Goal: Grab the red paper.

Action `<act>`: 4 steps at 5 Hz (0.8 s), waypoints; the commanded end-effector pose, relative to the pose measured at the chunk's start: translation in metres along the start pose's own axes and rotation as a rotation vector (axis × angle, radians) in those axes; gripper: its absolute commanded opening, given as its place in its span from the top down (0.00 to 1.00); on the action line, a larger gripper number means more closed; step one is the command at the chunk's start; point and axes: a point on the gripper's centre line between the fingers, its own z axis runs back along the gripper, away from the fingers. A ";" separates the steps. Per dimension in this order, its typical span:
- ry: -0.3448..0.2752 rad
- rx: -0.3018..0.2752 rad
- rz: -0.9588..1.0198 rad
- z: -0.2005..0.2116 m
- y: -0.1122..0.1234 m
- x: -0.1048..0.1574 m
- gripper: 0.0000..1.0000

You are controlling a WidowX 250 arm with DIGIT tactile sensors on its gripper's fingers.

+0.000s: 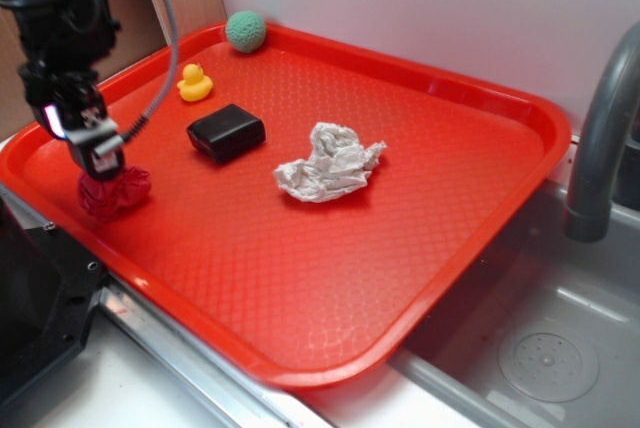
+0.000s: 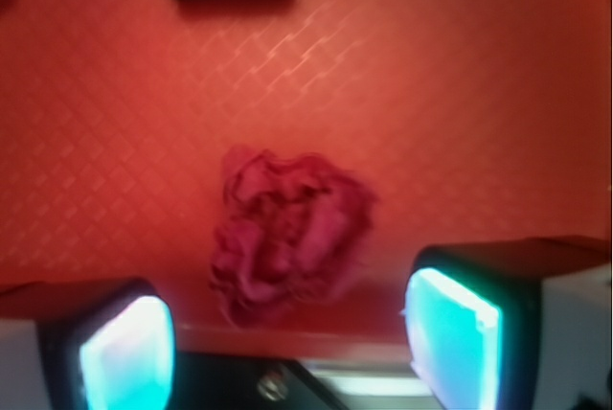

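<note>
Fingers (image 2: 450, 329) spread either side of red paper (image 2: 287, 238); wrist view blurry.

Nothing readable is showing anywhere: no lettering, label, brand or number is appearing on any surface (both views checked).

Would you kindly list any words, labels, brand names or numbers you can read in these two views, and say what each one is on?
None: no readable text in either view.
Red tray, black block, yellow duck, green ball: no print visible.
Claw: pads glow plain cyan, unmarked.
</note>
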 end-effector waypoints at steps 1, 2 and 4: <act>0.052 0.026 -0.013 -0.027 -0.002 0.000 0.00; 0.091 0.043 -0.005 -0.036 0.002 -0.006 0.00; 0.127 0.102 -0.057 -0.036 -0.002 0.015 1.00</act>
